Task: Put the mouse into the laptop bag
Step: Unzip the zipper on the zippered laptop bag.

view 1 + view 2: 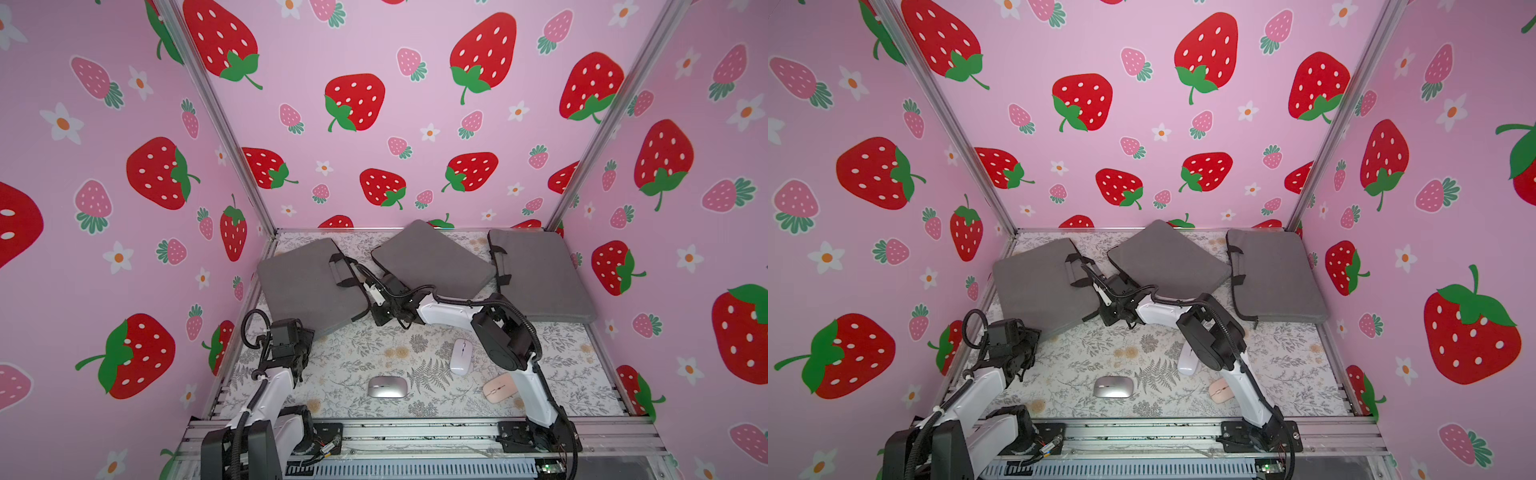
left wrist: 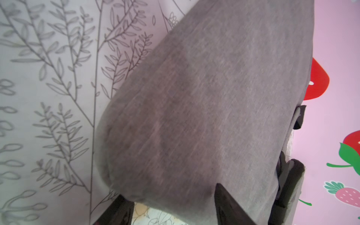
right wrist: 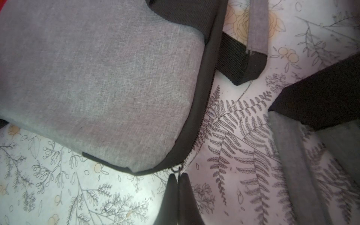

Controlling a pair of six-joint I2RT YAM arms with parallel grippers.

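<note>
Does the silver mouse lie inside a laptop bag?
No, the silver mouse lies in the open on the floral tablecloth.

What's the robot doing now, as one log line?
right gripper: shut on zipper pull of left laptop bag | left gripper: open at bag corner | white mouse, silver mouse, pink mouse: on table

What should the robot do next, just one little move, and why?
Probably slide the zipper pull along the edge of the laptop bag. The right fingers are shut on that pull at the bag's corner, the zip looks closed, and the white mouse lies out on the table, so the bag must open first.
</note>
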